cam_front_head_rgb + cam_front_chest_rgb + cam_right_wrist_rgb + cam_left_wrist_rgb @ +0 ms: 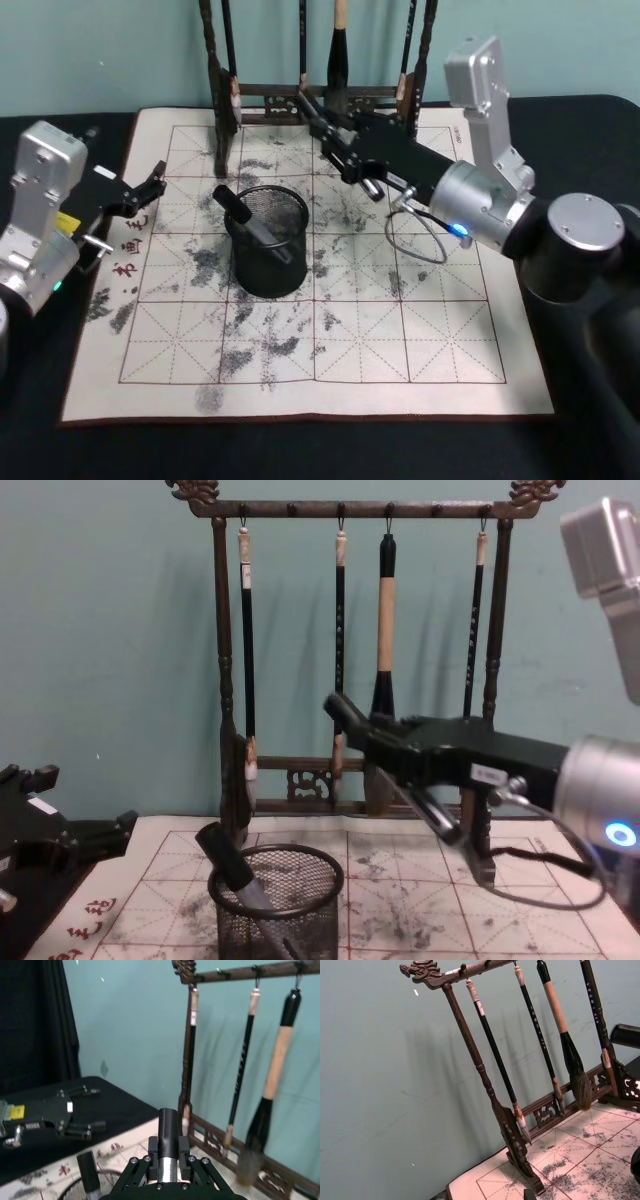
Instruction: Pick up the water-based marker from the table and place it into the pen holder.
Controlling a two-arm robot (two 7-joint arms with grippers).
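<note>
The right gripper (pixel 312 110), fingers closed around the water-based marker, hangs near the brush rack (pixel 268 98), far-right of the black mesh pen holder (pixel 290 272). Another marker (pixel 240 212) leans inside it. The left gripper (pixel 153 188), fingers spread, sits at the calligraphy mat's (pixel 400 340) left edge.

Silver-grey arm housings (pixel 485 75). Right gripper (pixel 312 108) black, screwed linkage; blue light (pixel 458 229) and looped grey cable (pixel 410 240) behind. Left gripper (pixel 155 182) black, yellow label (pixel 68 222).

A second marker (pixel 248 220) leans inside the holder (pixel 268 262) on the surface (pixel 400 345); the right end effector (pixel 312 112) hovers beyond it, the left end effector (pixel 156 185) aside.
</note>
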